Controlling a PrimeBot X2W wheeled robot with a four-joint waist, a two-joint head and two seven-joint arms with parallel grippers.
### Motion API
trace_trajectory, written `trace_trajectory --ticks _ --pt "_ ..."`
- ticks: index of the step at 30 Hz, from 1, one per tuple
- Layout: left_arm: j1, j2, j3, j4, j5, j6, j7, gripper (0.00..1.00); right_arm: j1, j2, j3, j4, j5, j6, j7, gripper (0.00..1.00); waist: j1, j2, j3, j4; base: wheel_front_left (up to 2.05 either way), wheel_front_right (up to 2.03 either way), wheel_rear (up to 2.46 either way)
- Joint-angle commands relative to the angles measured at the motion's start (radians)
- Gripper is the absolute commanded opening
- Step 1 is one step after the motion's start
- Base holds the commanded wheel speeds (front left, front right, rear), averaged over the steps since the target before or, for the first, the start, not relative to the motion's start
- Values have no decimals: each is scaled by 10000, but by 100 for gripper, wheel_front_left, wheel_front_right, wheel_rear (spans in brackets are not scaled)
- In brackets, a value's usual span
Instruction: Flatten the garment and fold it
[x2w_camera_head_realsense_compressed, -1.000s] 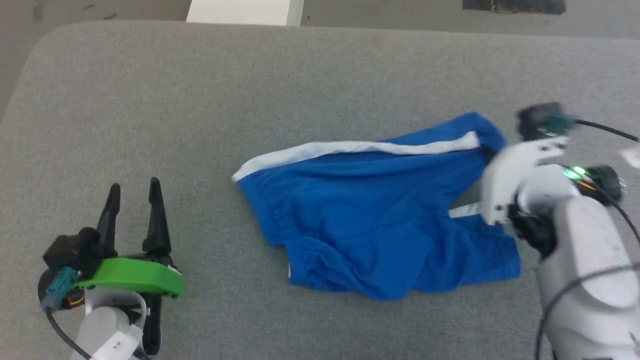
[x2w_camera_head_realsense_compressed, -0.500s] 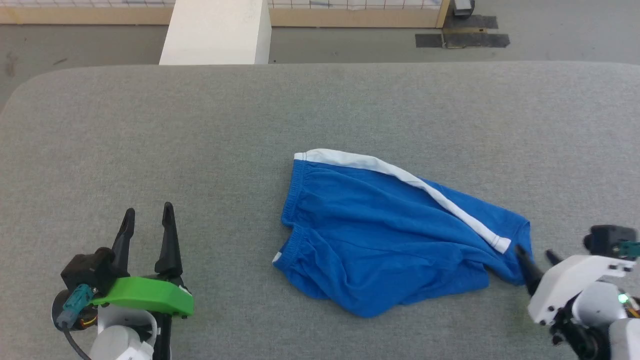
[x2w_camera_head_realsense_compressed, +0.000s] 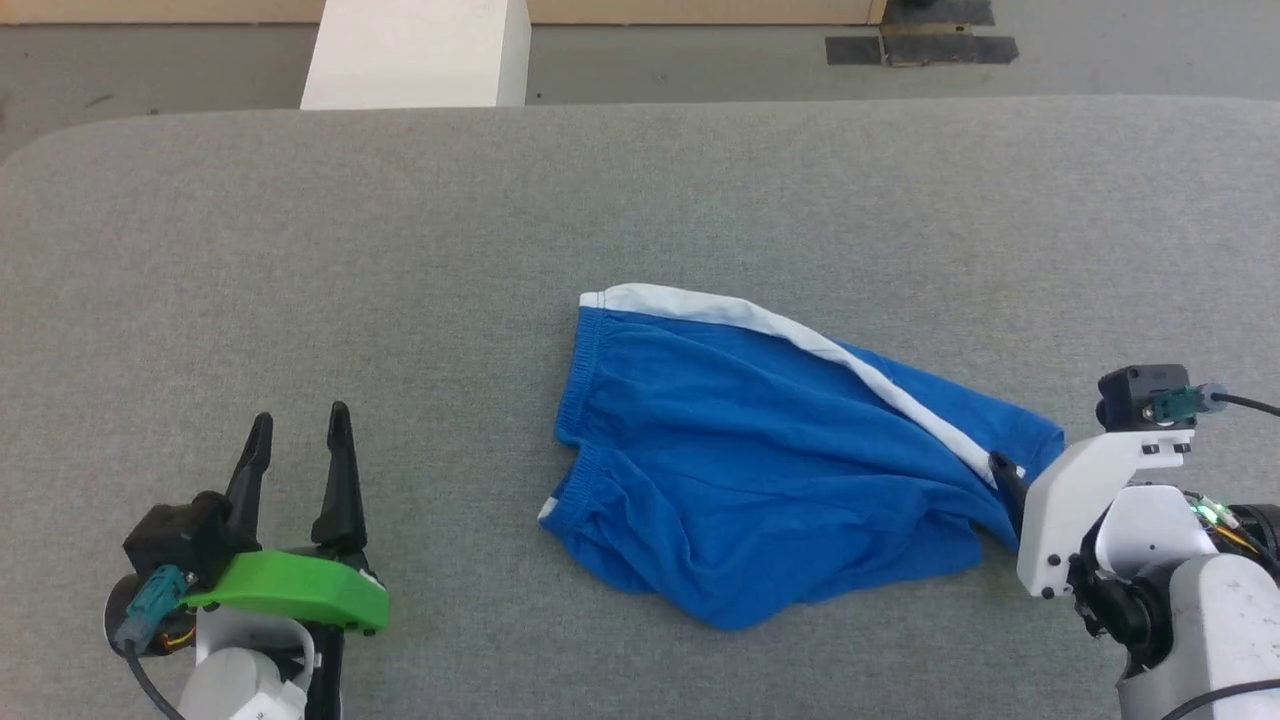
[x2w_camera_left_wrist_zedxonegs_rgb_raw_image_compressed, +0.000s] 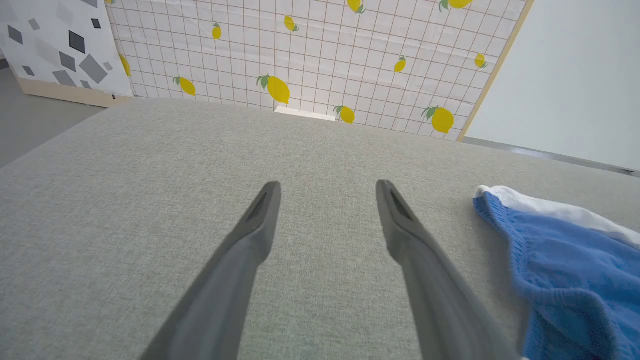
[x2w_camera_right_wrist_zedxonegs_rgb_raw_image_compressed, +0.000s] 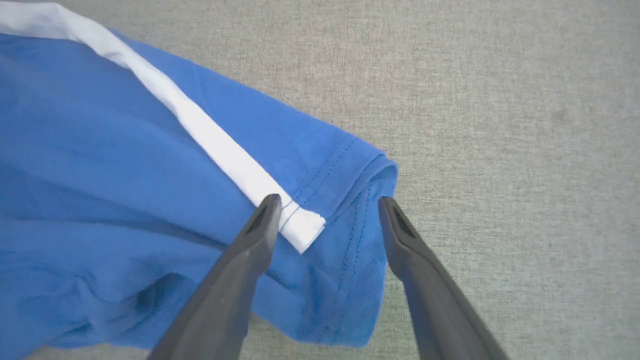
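Garment (x2w_camera_head_realsense_compressed: 770, 470) crumpled on grey table (x2w_camera_head_realsense_compressed: 300, 250), centre-right, white side stripe running diagonally along far edge down to right corner. Right gripper (x2w_camera_right_wrist_zedxonegs_rgb_raw_image_compressed: 328, 199) over that corner, fingers apart, clamping nothing. Left gripper (x2w_camera_head_realsense_compressed: 300, 413) well left of cloth, fingers spread, empty.

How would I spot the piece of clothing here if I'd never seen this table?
On the wide grey table, right of centre, lies the garment, rumpled. Its bright blue fabric and white side stripe stand out against the plain grey surface.

White arms (x2w_camera_head_realsense_compressed: 1190, 620), blk fingers (x2w_camera_head_realsense_compressed: 340, 470), green L-wrist cover (x2w_camera_head_realsense_compressed: 290, 590).
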Motion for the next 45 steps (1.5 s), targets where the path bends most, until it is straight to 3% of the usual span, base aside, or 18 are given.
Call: trace_trajectory --ticks 1,5,6,7,8,9,17,22,27,28,29,38,45 --pt "-115 108 -32 6 -45 -68 -47 100 -184 -4 -11 132 -95 -15 19 100 0 0 86 87 0 0 0" --pt "-155 212 -8 35 -120 -68 -47 100 -251 -4 72 443 -85 -15 -33 98 0 0 166 146 0 0 0" --pt "-160 239 2 52 -140 -68 -47 100 -265 -4 94 483 -75 -15 -59 52 0 0 186 147 0 0 0" --pt "-167 263 5 72 -154 -68 -47 100 -276 -4 103 509 -65 -15 -80 36 0 0 198 147 0 0 0" --pt "-175 288 5 92 -165 -68 -47 100 -287 -4 114 542 -48 -15 -105 0 0 0 198 141 0 0 0" --pt "-177 301 4 101 -170 -68 -47 100 -292 -4 132 567 -32 -15 -117 0 0 0 196 136 0 0 0" --pt "-280 277 -102 96 -150 -68 -47 100 -589 -4 123 510 146 -15 -117 0 0 0 248 124 0 0 0" --pt "-679 477 -502 -45 -356 -68 -47 100 -2602 -4 -371 902 -151 -15 588 0 0 0 941 408 0 0 0" --pt "-993 634 -830 -2 -580 -69 -47 100 -3921 -4 -1279 2079 -708 -15 1044 0 0 0 1382 834 0 0 0" --pt "-1041 658 -868 20 -631 -69 -47 100 -4097 -4 -1429 2294 -872 -15 1034 41 0 0 1447 922 0 0 0" --pt "-1069 679 -886 39 -665 -69 -47 100 -4231 -4 -1543 2452 -948 -15 984 100 0 0 1479 977 0 0 0" --pt "-947 754 -871 361 -624 -69 -47 100 -4895 -4 -2519 2833 -1153 -15 -781 100 0 0 868 1008 0 0 0" --pt "-471 421 -701 389 -257 -50 -47 100 -2985 -4 -1905 1793 -89 -15 -2125 100 0 0 -287 603 0 0 0"
